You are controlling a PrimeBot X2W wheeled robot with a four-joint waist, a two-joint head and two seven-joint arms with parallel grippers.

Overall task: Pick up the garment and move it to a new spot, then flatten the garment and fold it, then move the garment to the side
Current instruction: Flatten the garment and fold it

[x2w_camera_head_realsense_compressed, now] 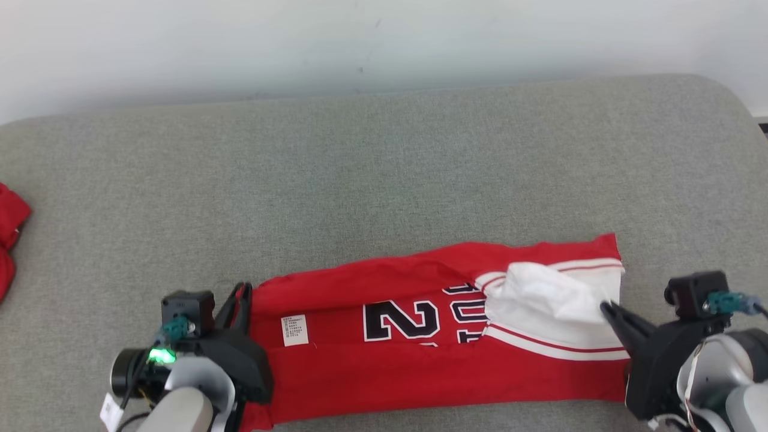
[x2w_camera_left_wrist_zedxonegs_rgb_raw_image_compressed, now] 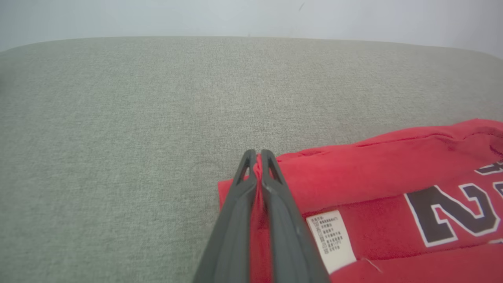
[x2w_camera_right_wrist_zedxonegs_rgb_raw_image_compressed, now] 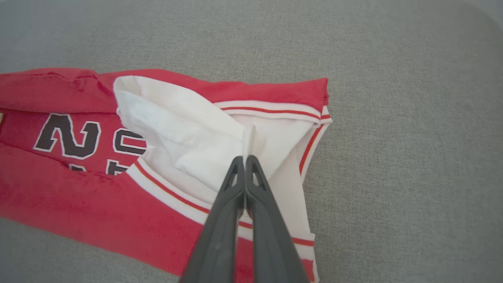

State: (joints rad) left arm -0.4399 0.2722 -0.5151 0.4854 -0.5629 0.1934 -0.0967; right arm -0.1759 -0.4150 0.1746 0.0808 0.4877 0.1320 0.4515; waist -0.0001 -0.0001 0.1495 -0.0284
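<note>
A red jersey (x2w_camera_head_realsense_compressed: pixel 420 366) with black-and-white numerals and white striped trim lies folded lengthwise into a long band near the front edge of the grey cushion (x2w_camera_head_realsense_compressed: pixel 384 174). My left gripper (x2w_camera_head_realsense_compressed: pixel 242 294) is shut on its red left end, with cloth pinched between the fingers (x2w_camera_left_wrist_zedxonegs_rgb_raw_image_compressed: pixel 257 157). At the right end, my right gripper (x2w_camera_head_realsense_compressed: pixel 606 307) is shut on a fold of the white sleeve fabric (x2w_camera_right_wrist_zedxonegs_rgb_raw_image_compressed: pixel 184 129), the pinched cloth poking past the fingertips (x2w_camera_right_wrist_zedxonegs_rgb_raw_image_compressed: pixel 245 159). A white care label (x2w_camera_left_wrist_zedxonegs_rgb_raw_image_compressed: pixel 330 239) faces up beside the left fingers.
Another red cloth (x2w_camera_head_realsense_compressed: pixel 9 240) lies at the cushion's far left edge. A pale wall (x2w_camera_head_realsense_compressed: pixel 384 42) rises behind the cushion. Broad bare grey fabric stretches behind the jersey.
</note>
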